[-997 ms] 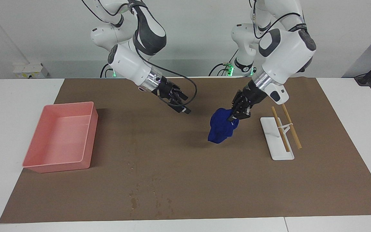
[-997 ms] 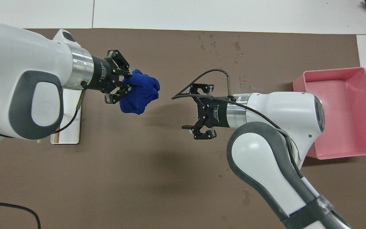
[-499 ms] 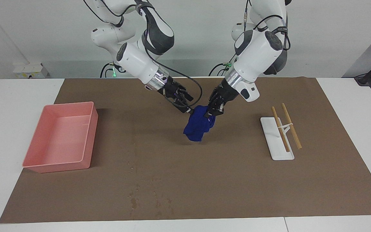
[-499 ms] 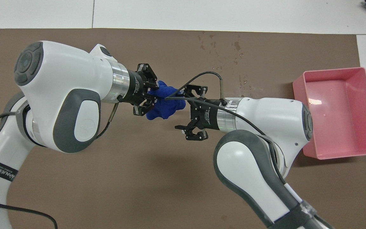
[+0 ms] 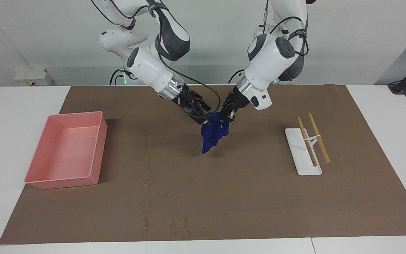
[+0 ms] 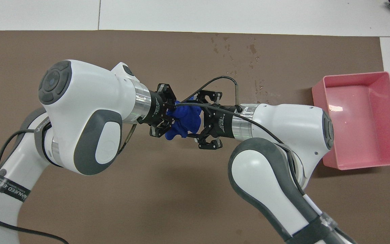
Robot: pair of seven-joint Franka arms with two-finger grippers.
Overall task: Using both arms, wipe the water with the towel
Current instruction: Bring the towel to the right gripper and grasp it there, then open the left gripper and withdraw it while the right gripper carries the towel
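The royal-blue towel (image 5: 211,135) hangs bunched in the air over the middle of the brown mat (image 5: 259,197). My left gripper (image 5: 226,119) is shut on its top. My right gripper (image 5: 205,121) is at the towel's other side, its fingers spread open around the cloth. In the overhead view the towel (image 6: 186,118) sits between the left gripper (image 6: 171,115) and the right gripper (image 6: 199,121). The water (image 5: 146,220) is tiny dark specks and streaks on the mat near the table edge farthest from the robots, and it also shows in the overhead view (image 6: 251,49).
A pink tray (image 5: 62,183) stands at the right arm's end of the table, and also shows in the overhead view (image 6: 367,166). A white plate (image 5: 296,144) with two wooden sticks (image 5: 317,137) lies toward the left arm's end.
My left gripper has carried the towel from beside the white plate to the mat's middle. My right gripper has hardly moved and now has its open fingers around the cloth.
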